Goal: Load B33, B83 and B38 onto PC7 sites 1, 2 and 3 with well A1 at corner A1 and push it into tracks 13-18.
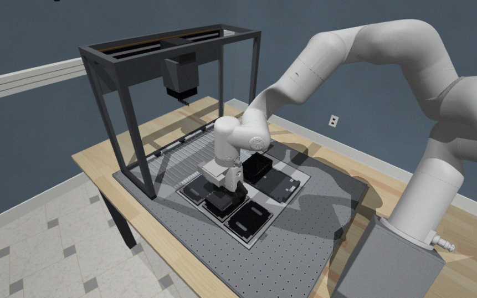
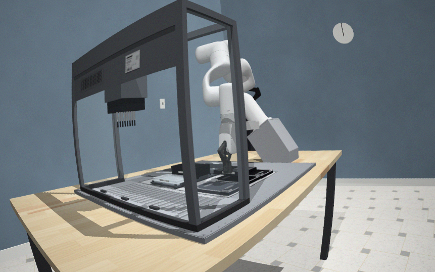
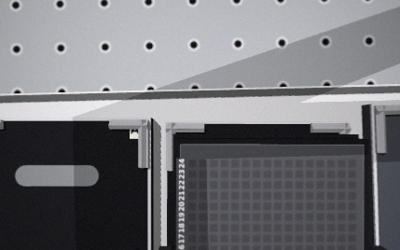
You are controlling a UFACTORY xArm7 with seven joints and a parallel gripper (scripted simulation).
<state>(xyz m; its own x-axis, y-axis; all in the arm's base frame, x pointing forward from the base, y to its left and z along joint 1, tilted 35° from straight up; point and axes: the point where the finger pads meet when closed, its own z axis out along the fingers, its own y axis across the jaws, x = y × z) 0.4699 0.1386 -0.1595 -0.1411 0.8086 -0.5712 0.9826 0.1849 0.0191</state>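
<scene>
My gripper (image 1: 229, 195) is shut on the dark 384-well plate B33 (image 1: 220, 201) and holds it just above the middle nest S2. The wrist view shows the plate (image 3: 271, 201) with column numbers up to 24 along its left edge; my fingertips are barely in that frame. The nests on both sides are empty: S1 (image 1: 249, 220) and S3 (image 1: 195, 190). The carrier PC7 (image 1: 275, 183) lies on the apron to the right. The black deep-well block B83 (image 1: 256, 167) stands on its middle site. A light plate (image 2: 168, 180) sits on the carrier's end towards the rails. The site by the handle is bare.
The instrument frame (image 1: 132, 111) stands over the loading rails (image 1: 184, 155), with its pipetting head (image 1: 180, 79) high up. A frame post (image 1: 138, 148) stands close to nest S3. Everything sits on a perforated base plate (image 1: 269, 252) on a wooden table.
</scene>
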